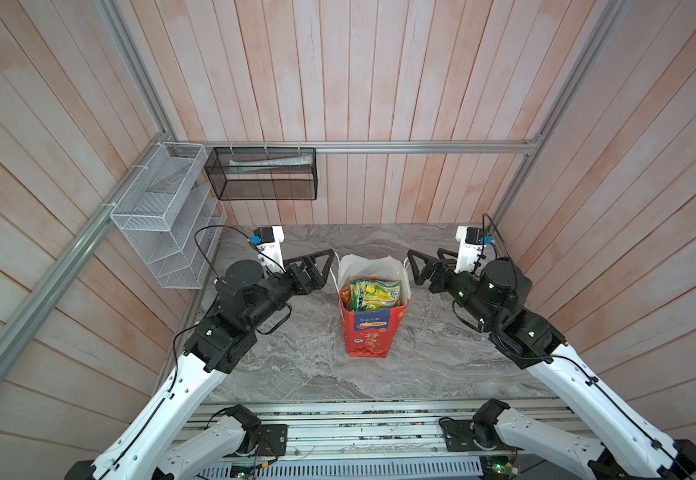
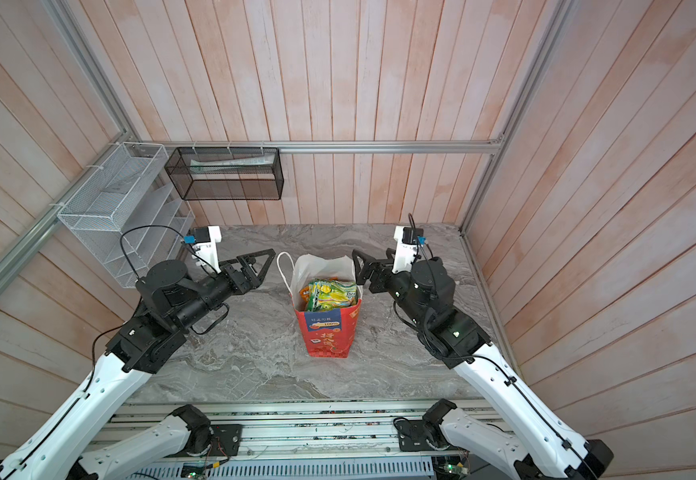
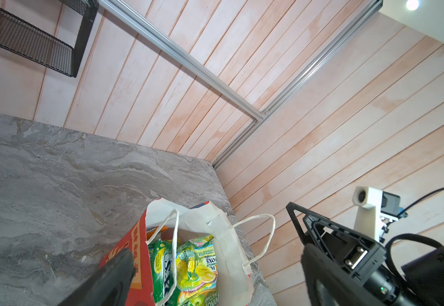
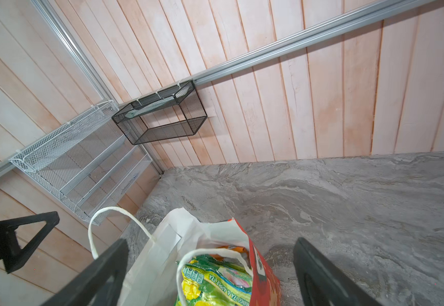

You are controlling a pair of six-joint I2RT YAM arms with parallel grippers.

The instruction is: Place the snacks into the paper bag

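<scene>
Marble tabletop (image 1: 296,365), paper bag (image 1: 367,336) between spread fingers (image 3: 115,278)

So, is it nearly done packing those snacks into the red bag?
Looks essentially done: the snacks sit inside the upright paper bag, and no packet shows on the table. In hand: nothing; left gripper and right gripper are open beside the bag. Left: nothing visible.

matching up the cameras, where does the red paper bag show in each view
top view: paper bag upright, just right of middle
top view: paper bag upright, just left of middle
left wrist: paper bag close up, mouth open, snacks showing
right wrist: paper bag close up, snacks inside
shared landmark: black mesh basket, in all four
</scene>
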